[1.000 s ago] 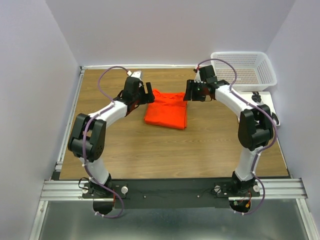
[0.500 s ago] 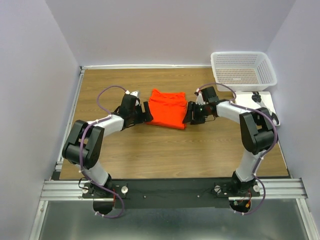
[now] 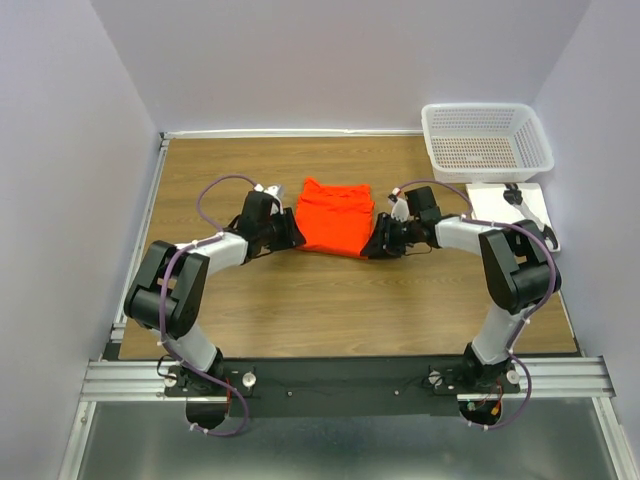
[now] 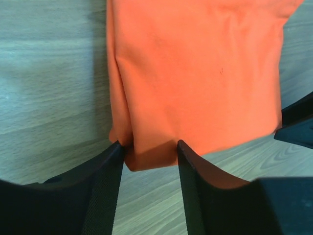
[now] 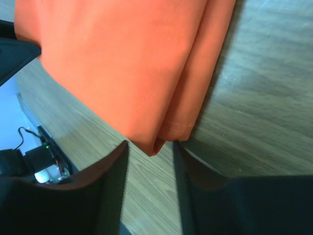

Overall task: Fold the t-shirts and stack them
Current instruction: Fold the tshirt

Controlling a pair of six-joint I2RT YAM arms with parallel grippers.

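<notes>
One folded orange-red t-shirt [image 3: 335,218] lies flat on the wooden table, mid-field in the top view. My left gripper [image 3: 290,238] sits low at its near-left corner. In the left wrist view that corner of the t-shirt [image 4: 195,73] lies between the fingers of the open left gripper [image 4: 147,144], with cloth touching both tips. My right gripper [image 3: 375,245] sits at the near-right corner. There the right gripper [image 5: 149,144] is open, and the layered t-shirt [image 5: 122,63] corner pokes between its fingers with a gap on one side.
A white mesh basket [image 3: 487,108] stands at the back right corner. A white flat board [image 3: 488,200] lies in front of it, partly under the right arm. Grey walls close the table on three sides.
Both grippers have come from the shirt's far corners down to its near corners and dropped to the table. Both pairs of jaws have narrowed around the corners. The shirt has not moved.
</notes>
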